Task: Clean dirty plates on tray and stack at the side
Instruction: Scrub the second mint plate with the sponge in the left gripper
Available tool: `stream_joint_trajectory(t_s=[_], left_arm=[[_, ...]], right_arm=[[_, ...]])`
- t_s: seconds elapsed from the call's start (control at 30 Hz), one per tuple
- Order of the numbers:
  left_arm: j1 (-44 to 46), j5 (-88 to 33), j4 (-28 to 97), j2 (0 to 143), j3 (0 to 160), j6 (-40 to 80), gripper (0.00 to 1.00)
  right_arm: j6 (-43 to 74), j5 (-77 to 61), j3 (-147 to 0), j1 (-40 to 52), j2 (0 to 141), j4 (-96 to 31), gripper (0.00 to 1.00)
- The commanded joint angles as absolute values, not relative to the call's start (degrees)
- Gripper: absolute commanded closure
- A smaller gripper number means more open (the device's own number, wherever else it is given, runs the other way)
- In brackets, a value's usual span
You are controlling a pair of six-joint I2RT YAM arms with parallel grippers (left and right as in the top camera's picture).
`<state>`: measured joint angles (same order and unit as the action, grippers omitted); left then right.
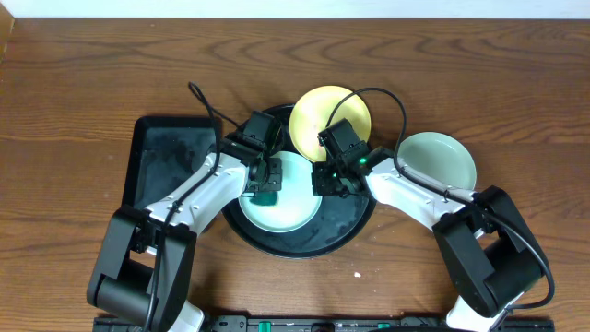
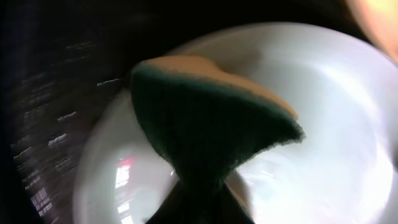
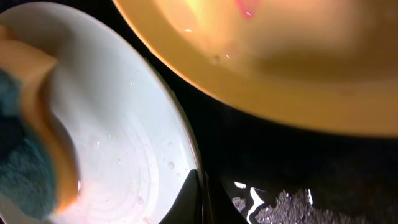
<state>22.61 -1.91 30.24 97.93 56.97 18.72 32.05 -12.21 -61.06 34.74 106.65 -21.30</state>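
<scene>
Mint plate (image 1: 286, 217) on the round black tray (image 1: 350, 221), second mint plate (image 1: 442, 159) on the counter (image 1: 92, 74), one yellow plate (image 1: 312, 115) partly hidden; left claw (image 1: 265, 183) pinches one sponge (image 2: 211, 124), right claw (image 1: 329, 183) closed.

No legible text, labels, brands, numbers or signs on plates (image 1: 288, 210), tray (image 1: 355, 224) or elsewhere.

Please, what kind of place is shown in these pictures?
Probably a robot test bench, not a real kitchen: two robot arms work at a wooden table, plates sit on a round black tray, and the left gripper holds a sponge.
</scene>
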Motion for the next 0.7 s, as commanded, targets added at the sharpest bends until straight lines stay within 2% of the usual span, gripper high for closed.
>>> stream_joint_trajectory(t_s=[0.0, 0.13, 0.3, 0.53, 0.67], left_arm=[[22.26, 11.44, 35.46, 98.19, 56.71, 32.67, 0.93], [22.48, 8.51, 42.28, 98.19, 56.47, 34.13, 0.93], [22.48, -14.81, 42.0, 98.17, 56.49, 2.72, 0.93], [22.41, -10.55, 34.37, 98.19, 56.49, 2.15, 0.93], [22.41, 3.49, 28.95, 98.17, 56.55, 12.08, 0.93]], right_arm=[[32.77, -11.86, -62.08, 35.03, 107.04, -21.21, 0.99], [32.77, -11.86, -62.08, 35.03, 107.04, -21.19, 0.99], [32.77, -11.86, -62.08, 35.03, 107.04, -21.19, 0.99], [32.73, -11.88, -62.08, 35.03, 107.04, -21.21, 0.99], [32.75, -11.88, -62.08, 35.03, 107.04, -21.19, 0.99]])
